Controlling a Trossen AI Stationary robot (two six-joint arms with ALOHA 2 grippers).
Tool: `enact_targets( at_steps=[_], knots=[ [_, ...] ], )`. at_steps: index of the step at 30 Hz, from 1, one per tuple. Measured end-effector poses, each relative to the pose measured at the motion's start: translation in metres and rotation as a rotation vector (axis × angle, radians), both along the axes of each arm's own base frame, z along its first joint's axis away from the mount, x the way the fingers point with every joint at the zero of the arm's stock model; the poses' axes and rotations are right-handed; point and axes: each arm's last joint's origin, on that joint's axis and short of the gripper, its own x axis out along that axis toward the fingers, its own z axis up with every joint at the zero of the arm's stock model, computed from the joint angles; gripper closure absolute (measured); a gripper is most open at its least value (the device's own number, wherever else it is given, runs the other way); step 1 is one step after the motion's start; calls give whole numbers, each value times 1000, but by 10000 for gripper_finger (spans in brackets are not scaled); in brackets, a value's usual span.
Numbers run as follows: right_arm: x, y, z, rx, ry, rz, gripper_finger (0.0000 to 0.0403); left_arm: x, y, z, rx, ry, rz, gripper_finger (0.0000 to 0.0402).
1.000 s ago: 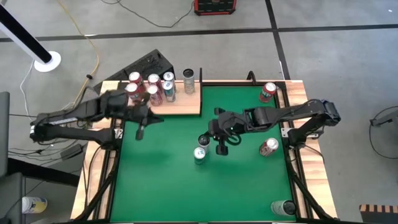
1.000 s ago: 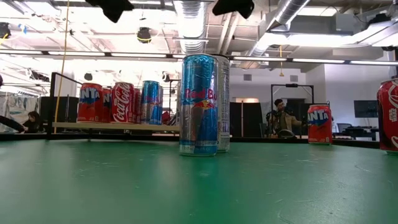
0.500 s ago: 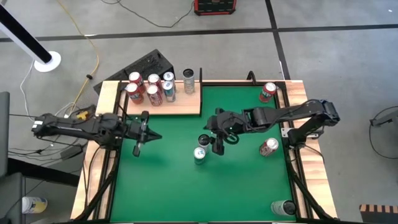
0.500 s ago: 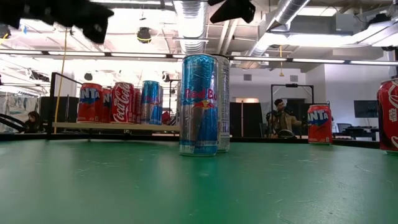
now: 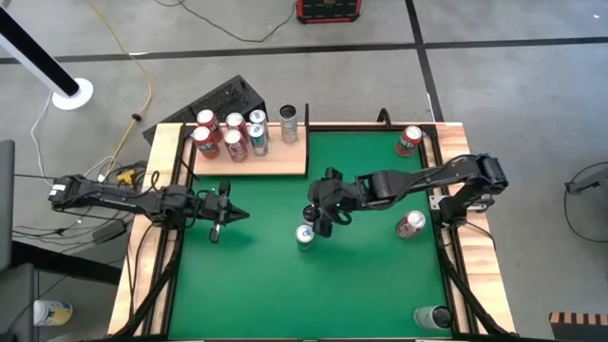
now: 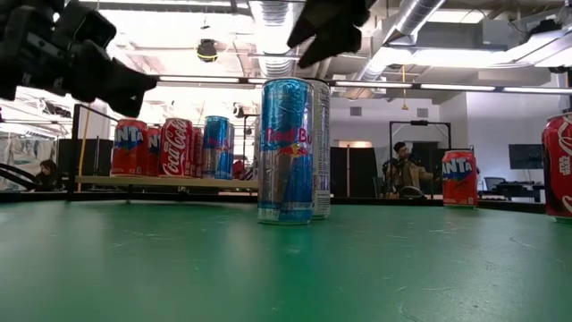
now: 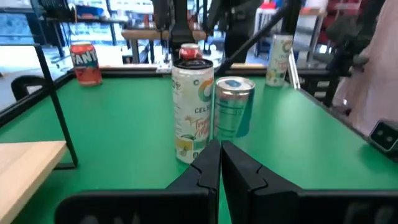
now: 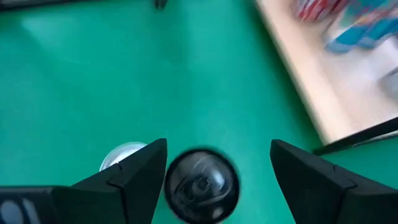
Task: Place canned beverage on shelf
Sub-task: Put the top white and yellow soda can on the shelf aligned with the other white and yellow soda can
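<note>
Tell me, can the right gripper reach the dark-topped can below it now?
Probably yes: the right gripper is open directly above the dark-topped can, and nothing lies between. The neighbouring can stands very close.

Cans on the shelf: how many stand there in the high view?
7. Six cans stand clustered in two rows at the shelf end nearer the left arm; one silver can stands apart near the other end. None seems hidden.

bright overhead light, shelf (image 8: 323,93) blurred
</note>
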Motion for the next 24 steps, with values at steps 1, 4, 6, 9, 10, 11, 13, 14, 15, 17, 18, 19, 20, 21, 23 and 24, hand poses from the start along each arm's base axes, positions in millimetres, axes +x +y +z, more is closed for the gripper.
enact_targets(
  at_steps=[1, 4, 6, 9, 10, 11, 13, 14, 15, 17, 18, 19, 20, 21, 23, 24],
  knots=[
    [0, 2, 1, -15, -11, -12, 92, 0, 0, 0, -13, 4, 7, 401],
    [-3, 14, -1, -77, -6, -34, 91, 0, 1, -6, -14, 67, 34, 401],
    [-6, 22, -6, -130, -14, -61, 91, 0, 1, -10, -11, 108, 40, 401],
    [-8, 30, -20, -163, -35, -77, 91, -1, 2, -15, -22, 153, 76, 401],
    [-7, 31, -23, -156, -44, -79, 91, -1, 3, -16, -31, 172, 95, 401],
    [-6, 31, -26, -142, -67, -89, 91, -1, 3, -18, -46, 189, 118, 401],
    [-5, 31, -28, -122, -106, -100, 91, -2, 4, -21, -77, 212, 162, 401],
    [-5, 31, -28, -122, -106, -101, 91, -2, 5, -21, -87, 216, 181, 401],
    [-5, 31, -28, -123, -107, -103, 91, -2, 5, -21, -93, 217, 197, 401],
    [-5, 31, -28, -123, -109, -103, 91, -2, 6, -21, -100, 217, 206, 401],
    [-5, 31, -28, -120, -111, -105, 91, -2, 6, -21, -101, 216, 206, 401],
    [-5, 31, -28, -118, -107, -108, 91, -2, 6, -21, -100, 217, 206, 401],
    [-6, 31, -29, -115, -101, -111, 91, -2, 6, -21, -99, 218, 206, 401],
    [-6, 33, -29, -112, -97, -110, 91, -2, 6, -21, -93, 219, 205, 401],
    [-7, 35, -29, -111, -98, -108, 91, -2, 6, -22, -73, 224, 204, 401],
    [-7, 37, -29, -112, -101, -104, 91, -3, 6, -22, -61, 230, 203, 401]
  ],
)
